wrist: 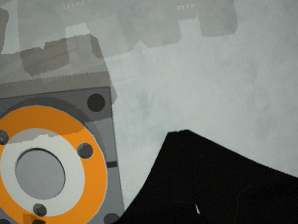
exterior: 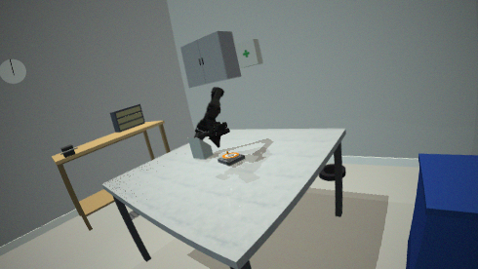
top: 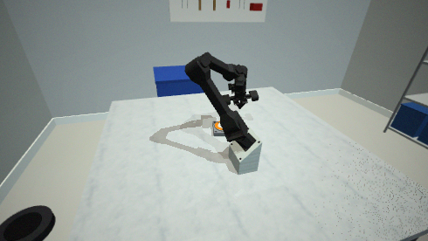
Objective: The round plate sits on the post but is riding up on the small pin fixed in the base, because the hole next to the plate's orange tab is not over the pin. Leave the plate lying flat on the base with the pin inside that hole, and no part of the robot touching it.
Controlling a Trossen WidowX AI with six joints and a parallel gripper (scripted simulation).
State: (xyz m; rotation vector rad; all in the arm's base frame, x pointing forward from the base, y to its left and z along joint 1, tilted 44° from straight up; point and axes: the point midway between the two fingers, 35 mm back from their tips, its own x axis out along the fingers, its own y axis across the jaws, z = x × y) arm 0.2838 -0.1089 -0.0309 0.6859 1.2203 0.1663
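Observation:
The round plate, an orange ring with a pale inner ring, sits on the square dark grey base. Around the post, several dark round spots show on the plate in the wrist view. An orange bump, apparently the tab, stands at the plate's edge in the exterior view. Whether the plate is tilted, and where the pin is, I cannot tell. My gripper is shut and empty, above and to one side of the plate, not touching it.
The arm's pale mount stands close beside the base on the marble-like table. The arm's shadow falls around the base and over part of the plate. A blue box stands beyond the table.

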